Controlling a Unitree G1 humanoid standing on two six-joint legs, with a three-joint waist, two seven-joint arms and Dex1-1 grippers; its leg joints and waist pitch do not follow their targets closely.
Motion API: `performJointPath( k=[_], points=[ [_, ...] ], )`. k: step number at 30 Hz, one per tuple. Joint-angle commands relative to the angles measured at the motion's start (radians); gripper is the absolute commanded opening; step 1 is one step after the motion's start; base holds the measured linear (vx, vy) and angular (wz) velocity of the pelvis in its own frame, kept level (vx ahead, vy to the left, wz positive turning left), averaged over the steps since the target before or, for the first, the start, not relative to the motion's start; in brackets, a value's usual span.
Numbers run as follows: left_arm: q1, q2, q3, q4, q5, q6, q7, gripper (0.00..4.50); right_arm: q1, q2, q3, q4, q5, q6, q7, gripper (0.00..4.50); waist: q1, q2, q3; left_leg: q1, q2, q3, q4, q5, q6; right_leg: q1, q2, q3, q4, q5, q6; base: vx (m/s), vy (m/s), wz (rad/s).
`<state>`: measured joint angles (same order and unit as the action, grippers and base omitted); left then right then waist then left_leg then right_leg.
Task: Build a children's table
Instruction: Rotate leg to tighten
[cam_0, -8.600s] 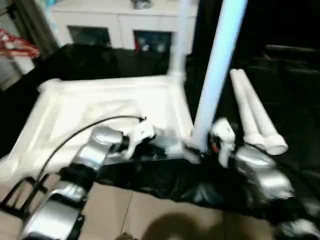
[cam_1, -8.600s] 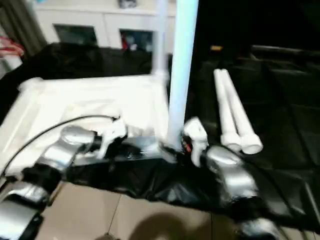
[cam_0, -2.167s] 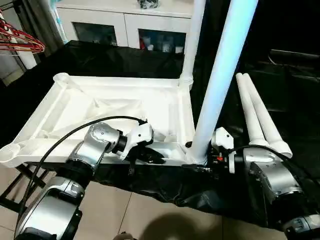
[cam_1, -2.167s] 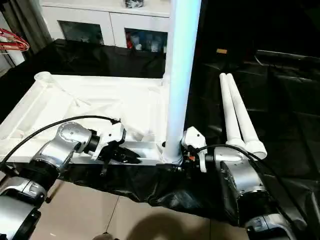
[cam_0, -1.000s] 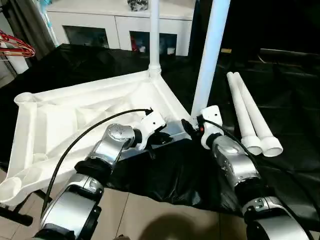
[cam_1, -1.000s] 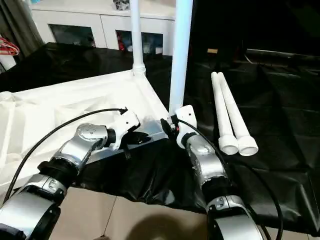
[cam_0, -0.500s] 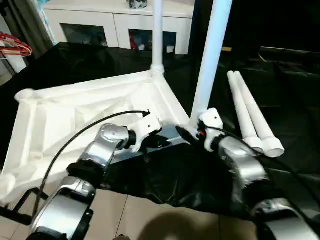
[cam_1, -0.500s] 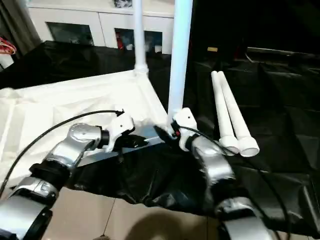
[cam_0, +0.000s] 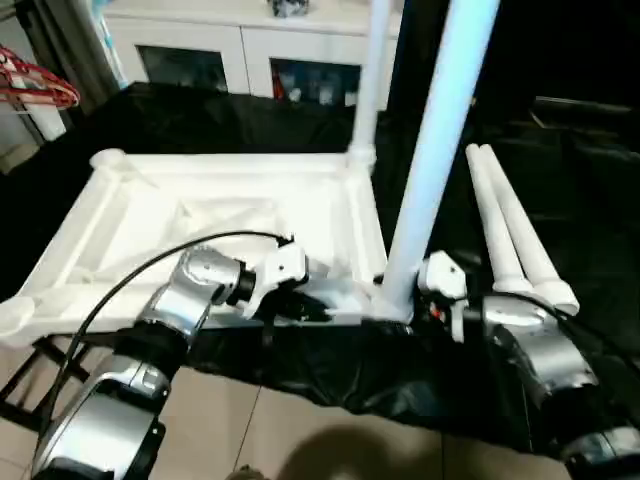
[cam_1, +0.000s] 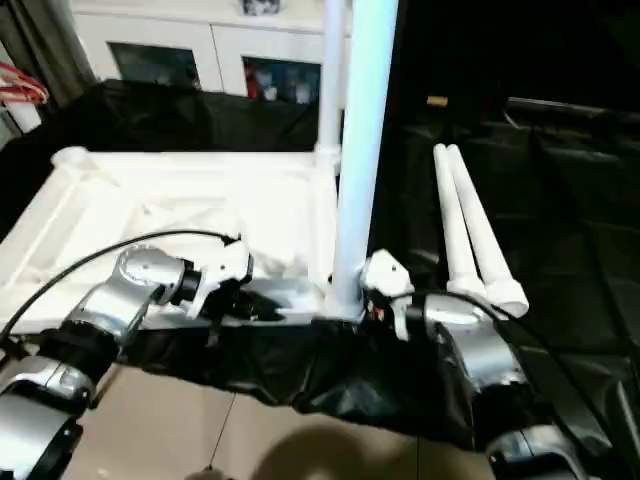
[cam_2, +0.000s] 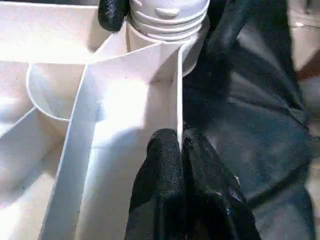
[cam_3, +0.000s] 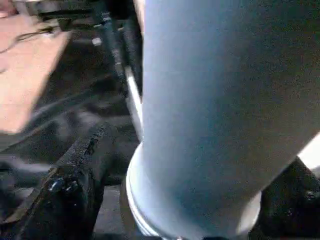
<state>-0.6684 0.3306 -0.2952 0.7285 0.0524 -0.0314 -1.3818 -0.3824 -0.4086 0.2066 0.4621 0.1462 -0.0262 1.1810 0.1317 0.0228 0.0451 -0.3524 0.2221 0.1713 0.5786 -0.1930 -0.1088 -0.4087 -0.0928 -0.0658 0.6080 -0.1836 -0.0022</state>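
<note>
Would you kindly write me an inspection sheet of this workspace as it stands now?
Surface: black sheet covers the work area.
Job's things: table top lies ribbed underside up; two legs stand upright in its right-hand corners; two spare legs lie side by side on the sheet.
Clutter: nothing seen.
Grippers: left end effector pinches the top's near rim; right end effector sits at the near leg's base, fingers either side.
Cables: black cable arcs over the left forearm.
Surroundings: white cabinet, red hanger.
</note>
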Motion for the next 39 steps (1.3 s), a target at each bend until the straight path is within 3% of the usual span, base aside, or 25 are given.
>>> performJointPath(
  k=[1, 14, 17, 19, 20, 22, 24, 28, 30, 33, 34, 37, 39],
  points=[
    [-0.009, -0.008, -0.012, -0.042, -0.031, -0.012, -0.025, 0.0, 0.02, 0.006, 0.057, -0.031, 0.007, 0.031, 0.062, 3.63, 0.001, -0.006, -0.061, -0.004, 0.006, 0.01, -0.064, -0.169, 0.083, 0.06, -0.041, 0.035, -0.062, -0.113, -0.251, 0.0, 0.0, 0.0],
    [-0.007, -0.01, -0.01, -0.047, -0.034, -0.012, -0.039, 0.0, 0.051, 0.0, 0.053, -0.105, 0.045, 0.12, 0.09, 2.75, 0.011, -0.007, -0.063, -0.003, 0.005, 0.009, -0.063, -0.167, 0.064, 0.061, -0.041, 0.034, -0.061, -0.112, -0.248, 0.0, 0.0, 0.0],
    [-0.024, -0.043, 0.014, -0.019, -0.022, -0.014, 0.066, 0.0, 0.041, 0.058, 0.02, -0.061, 0.025, 0.115, -0.03, 2.73, 0.011, -0.007, -0.061, -0.003, 0.005, 0.009, -0.064, -0.168, 0.057, 0.059, -0.041, 0.035, -0.062, -0.125, -0.243, 0.0, 0.0, 0.0],
    [-0.03, -0.051, 0.019, -0.01, -0.017, -0.013, 0.098, 0.0, 0.035, 0.075, 0.011, -0.044, 0.016, 0.115, -0.071, 2.72, 0.007, -0.007, -0.059, -0.002, 0.003, 0.008, -0.067, -0.193, 0.038, 0.058, -0.043, 0.034, -0.069, -0.189, -0.224, 0.0, 0.0, 0.0],
    [-0.055, -0.084, 0.034, 0.03, 0.006, -0.01, 0.215, 0.0, 0.003, 0.135, -0.025, 0.035, -0.02, 0.095, -0.241, 2.72, 0.003, -0.014, -0.056, -0.001, 0.002, 0.009, -0.069, -0.198, 0.026, 0.054, -0.044, 0.035, -0.074, -0.225, -0.209, 0.0, 0.0, 0.0],
    [-0.078, -0.112, 0.045, 0.064, 0.024, -0.009, 0.305, 0.0, -0.025, 0.18, -0.054, 0.099, -0.04, 0.083, -0.371, 2.72, -0.004, -0.013, -0.055, 0.001, -0.003, 0.006, -0.074, -0.219, 0.003, 0.056, -0.046, 0.032, -0.081, -0.311, -0.181, 0.0, 0.0, 0.0],
    [-0.1, -0.142, 0.053, 0.092, 0.03, 0.001, 0.371, 0.0, -0.051, 0.216, -0.07, 0.15, -0.051, 0.102, -0.462, 2.72, -0.012, -0.012, -0.056, 0.003, -0.004, 0.006, -0.073, -0.219, -0.001, 0.051, -0.045, 0.034, -0.085, -0.338, -0.168, 0.0, 0.0, 0.0],
    [-0.135, -0.188, 0.059, 0.131, 0.043, 0.03, 0.478, 0.0, -0.095, 0.274, -0.096, 0.226, -0.071, 0.105, -0.612, 2.71, -0.018, -0.011, -0.06, 0.0, -0.005, 0.006, -0.07, -0.192, 0.01, 0.054, -0.041, 0.034, -0.081, -0.27, -0.176, 0.0, 0.0, 0.0],
    [-0.155, -0.224, 0.062, 0.156, 0.055, 0.044, 0.558, 0.0, -0.13, 0.318, -0.125, 0.279, -0.083, 0.107, -0.741, 2.71, -0.018, -0.004, -0.06, -0.004, -0.005, 0.005, -0.07, -0.179, 0.015, 0.056, -0.042, 0.035, -0.077, -0.234, -0.186, 0.0, 0.0, 0.0],
    [-0.172, -0.264, 0.065, 0.19, 0.073, 0.038, 0.632, 0.0, -0.171, 0.359, -0.15, 0.352, -0.119, 0.09, -0.883, 2.71, -0.019, -0.001, -0.062, 0.001, -0.006, 0.006, -0.069, -0.171, 0.006, 0.054, -0.039, 0.034, -0.074, -0.195, -0.196, 0.0, 0.0, 0.0],
    [-0.171, -0.273, 0.063, 0.194, 0.074, 0.029, 0.631, 0.0, -0.177, 0.366, -0.159, 0.367, -0.118, 0.08, -0.899, 2.71, -0.02, -0.004, -0.062, -0.003, -0.007, 0.006, -0.068, -0.17, 0.009, 0.058, -0.04, 0.034, -0.072, -0.179, -0.198, 0.0, 0.0, 0.0],
    [-0.166, -0.284, 0.053, 0.197, 0.077, 0.001, 0.625, 0.0, -0.187, 0.374, -0.182, 0.388, -0.1, 0.066, -0.91, 3.41, -0.018, -0.002, -0.066, -0.004, -0.007, 0.004, -0.067, -0.16, 0.023, 0.06, -0.041, 0.034, -0.068, -0.135, -0.209, 0.0, 0.0, 0.0],
    [-0.159, -0.284, 0.046, 0.192, 0.076, -0.018, 0.607, 0.0, -0.189, 0.366, -0.184, 0.391, -0.099, 0.058, -0.914, 3.41, -0.02, -0.002, -0.066, -0.005, -0.007, 0.006, -0.065, -0.155, 0.037, 0.062, -0.039, 0.034, -0.064, -0.086, -0.223, 0.0, 0.0, 0.0]
  ],
)
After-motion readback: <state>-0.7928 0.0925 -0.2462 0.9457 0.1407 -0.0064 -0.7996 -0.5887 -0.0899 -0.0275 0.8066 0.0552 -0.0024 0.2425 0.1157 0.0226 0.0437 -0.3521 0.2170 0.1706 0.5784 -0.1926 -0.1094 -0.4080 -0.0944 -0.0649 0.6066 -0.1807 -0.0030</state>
